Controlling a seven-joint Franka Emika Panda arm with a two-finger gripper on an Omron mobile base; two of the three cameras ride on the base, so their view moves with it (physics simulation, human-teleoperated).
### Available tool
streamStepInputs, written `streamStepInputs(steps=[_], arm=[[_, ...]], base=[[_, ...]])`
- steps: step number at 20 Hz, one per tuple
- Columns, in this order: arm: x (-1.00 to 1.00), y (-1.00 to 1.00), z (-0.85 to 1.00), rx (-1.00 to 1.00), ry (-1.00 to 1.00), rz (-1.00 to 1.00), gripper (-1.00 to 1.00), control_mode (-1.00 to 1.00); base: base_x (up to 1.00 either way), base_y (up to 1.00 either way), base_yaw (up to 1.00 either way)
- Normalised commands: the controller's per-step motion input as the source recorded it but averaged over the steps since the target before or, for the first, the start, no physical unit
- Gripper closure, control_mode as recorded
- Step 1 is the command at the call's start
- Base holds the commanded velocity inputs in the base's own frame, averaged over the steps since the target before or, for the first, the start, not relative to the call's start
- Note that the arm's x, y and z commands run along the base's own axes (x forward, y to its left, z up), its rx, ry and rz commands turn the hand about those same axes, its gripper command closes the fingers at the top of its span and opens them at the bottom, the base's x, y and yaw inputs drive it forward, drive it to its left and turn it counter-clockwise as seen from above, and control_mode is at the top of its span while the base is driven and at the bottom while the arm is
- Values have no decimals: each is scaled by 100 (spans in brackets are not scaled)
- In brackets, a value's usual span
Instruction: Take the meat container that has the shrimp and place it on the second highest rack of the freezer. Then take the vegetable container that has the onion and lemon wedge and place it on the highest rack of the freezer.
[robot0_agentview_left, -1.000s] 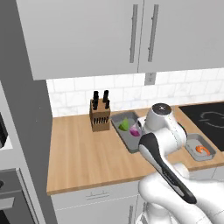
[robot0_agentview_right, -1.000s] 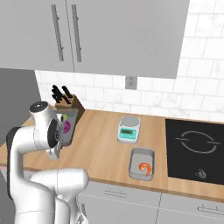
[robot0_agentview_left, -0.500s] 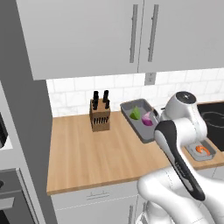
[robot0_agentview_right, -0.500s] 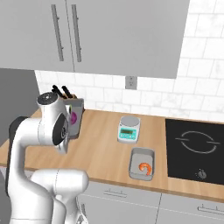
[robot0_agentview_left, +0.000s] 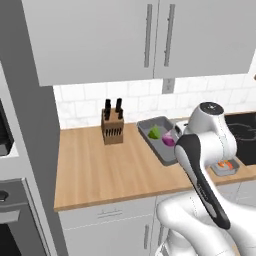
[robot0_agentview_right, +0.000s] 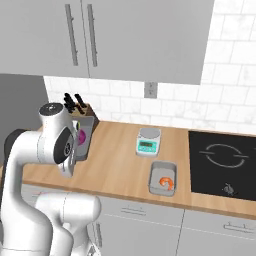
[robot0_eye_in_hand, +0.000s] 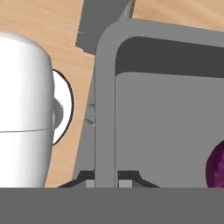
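You are looking at a kitchen counter (robot0_agentview_left: 105, 170) of pale wood, with one white robot arm rising in front of it. One grey vegetable container (robot0_agentview_left: 157, 140) is lifted off the counter and tilted, seen in the left base view just left of the arm's upper joint. It holds two pieces: one purple onion (robot0_agentview_left: 169, 140) and one green lemon wedge (robot0_agentview_left: 155, 132), side by side. In the hand view the gripper (robot0_eye_in_hand: 106, 177) is clenched on the rim of this container, one dark fingertip on each side of the grey wall, and the onion shows at the right edge.

One second grey tray, the meat container (robot0_agentview_right: 163, 178), lies flat on the counter near its front edge, well apart from the lifted one. It holds one orange shrimp (robot0_agentview_right: 166, 183). Just behind it stands one small kitchen scale (robot0_agentview_right: 149, 141) with a teal face.

One wooden knife block (robot0_agentview_left: 112, 129) with several dark handles stands against the white tiled wall. One black cooktop (robot0_agentview_right: 225, 164) is set into the counter at the right. Two upper cabinet doors (robot0_agentview_left: 130, 35), each with one vertical bar handle, hang above.
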Motion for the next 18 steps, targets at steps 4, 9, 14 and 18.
streamStepInputs(steps=[4, 9, 14, 18], arm=[[0, 0, 0, 0, 0, 0, 100, 100], [0, 0, 0, 0, 0, 0, 100, 100], [0, 0, 0, 0, 0, 0, 100, 100], [0, 0, 0, 0, 0, 0, 100, 100]], base=[[-100, 2, -8], [-54, 47, -6], [0, 99, -12], [-54, 66, -13]])
